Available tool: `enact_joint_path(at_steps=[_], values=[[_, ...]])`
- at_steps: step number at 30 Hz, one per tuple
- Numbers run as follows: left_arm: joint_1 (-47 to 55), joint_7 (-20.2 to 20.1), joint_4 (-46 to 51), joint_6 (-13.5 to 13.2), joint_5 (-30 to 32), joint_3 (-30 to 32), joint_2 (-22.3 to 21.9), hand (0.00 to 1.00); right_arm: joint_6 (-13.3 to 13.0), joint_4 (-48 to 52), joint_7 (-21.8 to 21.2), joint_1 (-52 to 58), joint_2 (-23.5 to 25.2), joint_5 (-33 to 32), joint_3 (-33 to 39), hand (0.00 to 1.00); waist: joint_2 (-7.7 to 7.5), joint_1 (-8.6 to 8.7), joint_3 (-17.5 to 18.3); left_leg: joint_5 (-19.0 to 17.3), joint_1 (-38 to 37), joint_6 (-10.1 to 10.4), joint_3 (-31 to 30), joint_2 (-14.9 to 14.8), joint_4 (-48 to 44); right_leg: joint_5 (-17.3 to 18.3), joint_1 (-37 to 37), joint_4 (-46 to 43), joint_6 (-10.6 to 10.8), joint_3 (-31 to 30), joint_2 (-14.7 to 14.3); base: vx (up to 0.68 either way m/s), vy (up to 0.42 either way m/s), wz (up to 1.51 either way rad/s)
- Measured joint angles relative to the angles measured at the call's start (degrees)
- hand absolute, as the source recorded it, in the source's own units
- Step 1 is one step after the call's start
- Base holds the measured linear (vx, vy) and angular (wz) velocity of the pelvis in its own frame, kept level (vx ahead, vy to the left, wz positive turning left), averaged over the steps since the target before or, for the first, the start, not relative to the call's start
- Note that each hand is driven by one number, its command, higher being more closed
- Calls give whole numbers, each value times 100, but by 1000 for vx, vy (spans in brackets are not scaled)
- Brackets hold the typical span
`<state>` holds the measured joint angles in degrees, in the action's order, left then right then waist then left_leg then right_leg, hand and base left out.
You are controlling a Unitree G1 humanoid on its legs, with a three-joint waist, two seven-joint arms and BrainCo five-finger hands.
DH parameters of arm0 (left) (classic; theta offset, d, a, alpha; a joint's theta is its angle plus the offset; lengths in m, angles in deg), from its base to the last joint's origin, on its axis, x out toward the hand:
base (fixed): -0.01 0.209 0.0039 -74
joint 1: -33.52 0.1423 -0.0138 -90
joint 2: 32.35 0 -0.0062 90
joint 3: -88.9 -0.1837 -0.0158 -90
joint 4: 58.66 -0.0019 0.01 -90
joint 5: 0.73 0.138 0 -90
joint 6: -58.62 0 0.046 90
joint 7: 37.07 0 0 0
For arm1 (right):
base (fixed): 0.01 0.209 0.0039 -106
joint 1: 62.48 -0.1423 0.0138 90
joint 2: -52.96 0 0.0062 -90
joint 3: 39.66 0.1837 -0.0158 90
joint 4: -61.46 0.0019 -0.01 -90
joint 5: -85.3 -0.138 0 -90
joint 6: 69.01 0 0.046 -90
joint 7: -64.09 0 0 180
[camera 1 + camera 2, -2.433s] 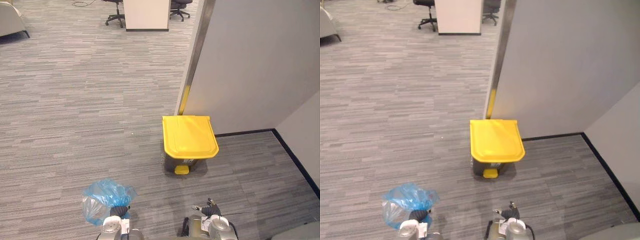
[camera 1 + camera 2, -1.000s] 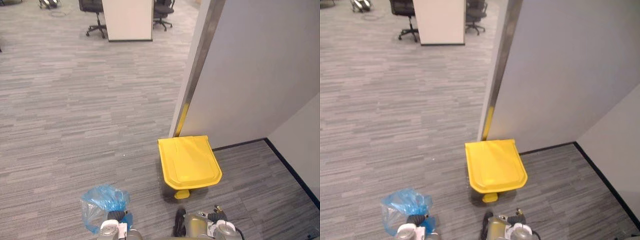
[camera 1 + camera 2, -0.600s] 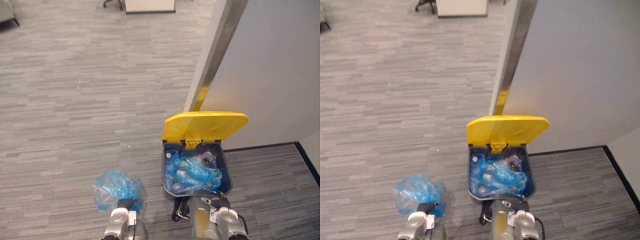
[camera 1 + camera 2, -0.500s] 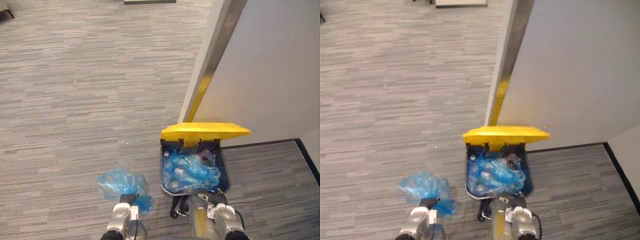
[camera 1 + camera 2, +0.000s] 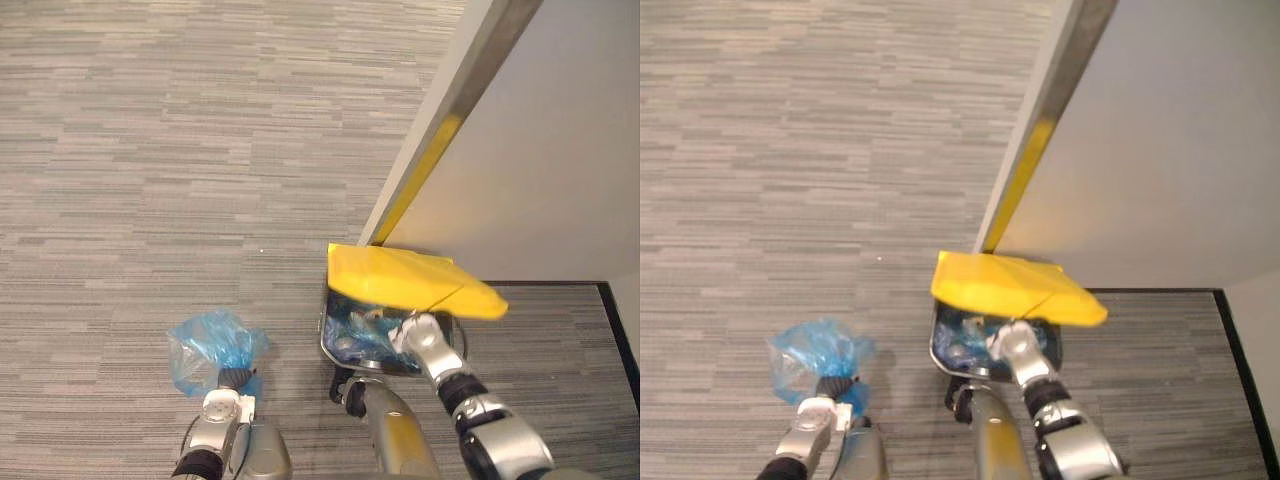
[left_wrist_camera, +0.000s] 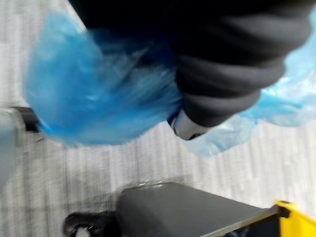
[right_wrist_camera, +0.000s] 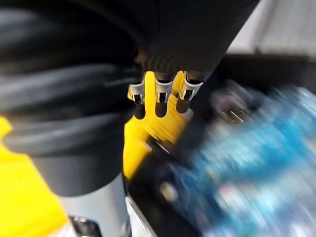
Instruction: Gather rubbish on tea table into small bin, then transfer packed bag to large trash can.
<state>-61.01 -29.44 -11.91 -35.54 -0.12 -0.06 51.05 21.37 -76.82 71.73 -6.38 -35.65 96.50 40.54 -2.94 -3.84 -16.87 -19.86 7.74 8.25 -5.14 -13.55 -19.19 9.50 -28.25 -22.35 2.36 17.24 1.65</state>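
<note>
Left eye view: left hand (image 5: 224, 404) clamped round crumpled blue plastic bag (image 5: 212, 345), held beside dark large trash can (image 5: 326, 342), while right hand (image 5: 415, 332), fingers straight, props yellow plastic lid (image 5: 400, 278) up, likely for dropping.

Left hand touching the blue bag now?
Touching. In the left eye view the left hand grips the blue bag by its gathered neck.

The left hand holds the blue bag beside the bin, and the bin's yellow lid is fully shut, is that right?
No, the yellow lid is not shut: the left eye view shows it tilted up, the right hand at its edge and blue rubbish visible in the bin. The left hand does hold the blue bag beside the bin.
</note>
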Motion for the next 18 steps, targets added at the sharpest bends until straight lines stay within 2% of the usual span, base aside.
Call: enact_joint_path(at_steps=[6,10,15,18], values=[[-102,95,660,-85,-488,-334,72,100,7,4,136,-696,-970,-266,132,0,53,51,-257,40,32,79,-9,-39,-26,-34,-2,12,18,-13,-59,44,12,-1],[-168,85,1249,-191,-651,-554,86,100,22,7,185,-938,-1316,-379,294,0,58,99,-372,-23,149,187,1,-25,-182,-9,-118,-201,1,-18,6,58,40,3],[-149,-72,1857,-293,-924,-855,102,100,86,7,197,-1109,-1411,-733,306,0,54,155,-450,-61,194,189,145,83,-367,-22,-198,-331,-37,-259,75,43,66,-7],[-166,-173,2259,-318,-1062,-996,111,100,124,7,195,-1155,-1457,-760,304,0,87,165,-476,-219,206,173,148,115,-478,-65,-195,-329,-104,-315,82,-13,59,-9]])
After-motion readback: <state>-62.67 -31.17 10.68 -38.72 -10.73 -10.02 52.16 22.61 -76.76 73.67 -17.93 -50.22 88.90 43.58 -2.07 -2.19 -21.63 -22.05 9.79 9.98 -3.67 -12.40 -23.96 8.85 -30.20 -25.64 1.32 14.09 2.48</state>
